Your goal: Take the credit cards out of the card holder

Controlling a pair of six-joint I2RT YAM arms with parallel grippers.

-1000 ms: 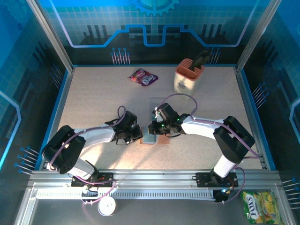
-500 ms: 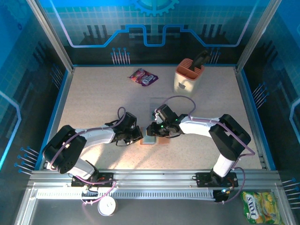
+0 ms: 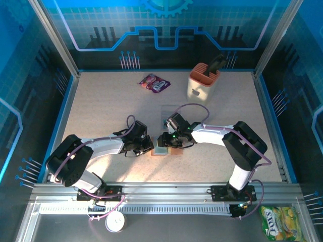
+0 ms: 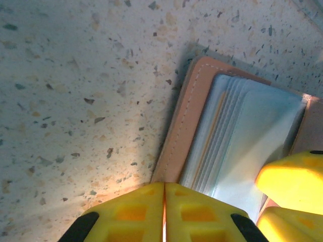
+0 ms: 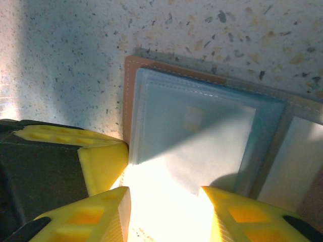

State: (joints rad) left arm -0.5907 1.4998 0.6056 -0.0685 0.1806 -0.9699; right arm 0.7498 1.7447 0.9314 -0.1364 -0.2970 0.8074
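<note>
Now, card holder: the card holder [image 3: 167, 150] lies opened flat on the worktop [image 3: 101, 106], near the middle and between the two wrists; the left wrist view shows its tan leather edge [image 4: 177, 126] with the grey-blue pockets facing up.
Credit cards: the credit cards [image 4: 227, 136] sit stacked inside the pockets, with only their thin edges showing, one of them tan-orange; none appears to be out on the worktop.
Left gripper: the left gripper [image 4: 164, 212] has its jaws closed tight together at the near corner of the leather. It seems to pin the holder down, though whether it presses or merely touches cannot be told.
Right gripper: the right gripper [image 5: 164, 214] has its jaws parted, one on each side of the near edge of the top pocket, with nothing between them but glare.
Step in hand: judged from this, the extraction of the first card is only being lined up, so the task is at its start.
Next move: it calls for the open jaws to close on a card edge alone, not on the pocket film, and then pull along the slot while the holder is held down.
Risk: the thin cards may slip, or the whole holder may drag.
Surroundings: a purple snack packet [image 3: 154, 83] and a peach caddy [image 3: 203, 83] stand well apart at the far side.
</note>
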